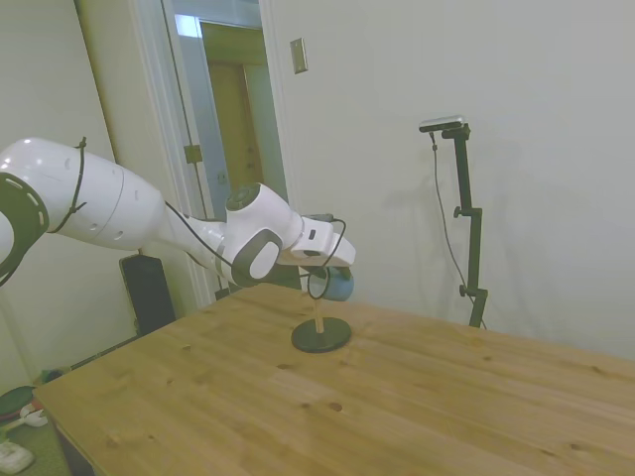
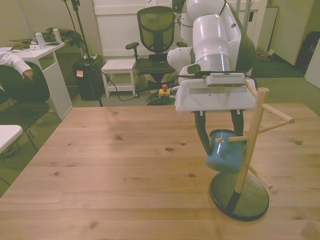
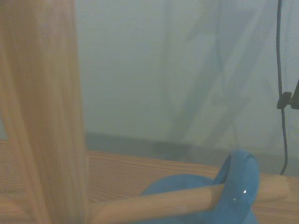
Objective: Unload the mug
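Observation:
The light-blue mug (image 2: pixel 225 154) hangs tilted by its loop handle on a low peg of the wooden stand (image 2: pixel 250 145), which has a dark round base (image 2: pixel 240 197). My gripper (image 2: pixel 220 141) reaches down over it, open, with one dark finger (image 2: pixel 203 135) on each side of the mug's upper part; whether they touch it is unclear. In the side view the mug (image 1: pixel 340 286) shows just beyond the gripper (image 1: pixel 325 281). The wrist view shows the blue handle (image 3: pixel 240 186) looped around the peg (image 3: pixel 177 201), beside the upright post (image 3: pixel 42 116).
The stand's other pegs (image 2: pixel 277 113) stick out toward the front view's right. Bare wooden table (image 2: pixel 125 165) spreads to the front view's left. An office chair (image 2: pixel 156 35), a white desk (image 2: pixel 35 52) and a person's sleeve (image 2: pixel 12 61) are beyond the table.

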Available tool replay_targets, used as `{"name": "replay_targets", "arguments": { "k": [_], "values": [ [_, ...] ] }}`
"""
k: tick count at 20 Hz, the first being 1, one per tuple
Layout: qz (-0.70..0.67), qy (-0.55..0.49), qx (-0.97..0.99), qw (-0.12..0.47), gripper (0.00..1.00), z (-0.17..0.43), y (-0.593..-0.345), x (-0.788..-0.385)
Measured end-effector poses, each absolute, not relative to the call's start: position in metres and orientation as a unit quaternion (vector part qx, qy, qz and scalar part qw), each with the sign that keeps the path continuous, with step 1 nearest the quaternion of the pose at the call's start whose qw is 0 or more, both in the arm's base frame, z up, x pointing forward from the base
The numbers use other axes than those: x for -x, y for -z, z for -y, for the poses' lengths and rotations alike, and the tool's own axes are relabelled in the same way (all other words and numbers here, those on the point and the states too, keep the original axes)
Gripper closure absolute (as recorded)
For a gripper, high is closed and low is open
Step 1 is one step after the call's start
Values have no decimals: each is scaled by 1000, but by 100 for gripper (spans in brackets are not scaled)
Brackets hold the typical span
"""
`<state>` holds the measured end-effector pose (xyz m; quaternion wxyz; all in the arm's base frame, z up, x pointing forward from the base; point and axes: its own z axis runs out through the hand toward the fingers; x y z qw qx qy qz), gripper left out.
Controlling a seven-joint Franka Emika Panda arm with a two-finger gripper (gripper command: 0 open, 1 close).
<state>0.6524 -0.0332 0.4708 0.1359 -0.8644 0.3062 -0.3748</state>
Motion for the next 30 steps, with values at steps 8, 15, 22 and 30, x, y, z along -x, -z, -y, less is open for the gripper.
{"name": "replay_targets", "arguments": {
  "k": [8, 15, 22, 30],
  "values": [
    [-307, 376, 864, 136, 100, 35, -473, -652],
    [-307, 376, 864, 137, 100, 34, -473, -652],
    [-309, 377, 862, 141, 100, 36, -475, -650],
    [-300, 396, 855, 147, 100, 30, -486, -618]
  ]
}}
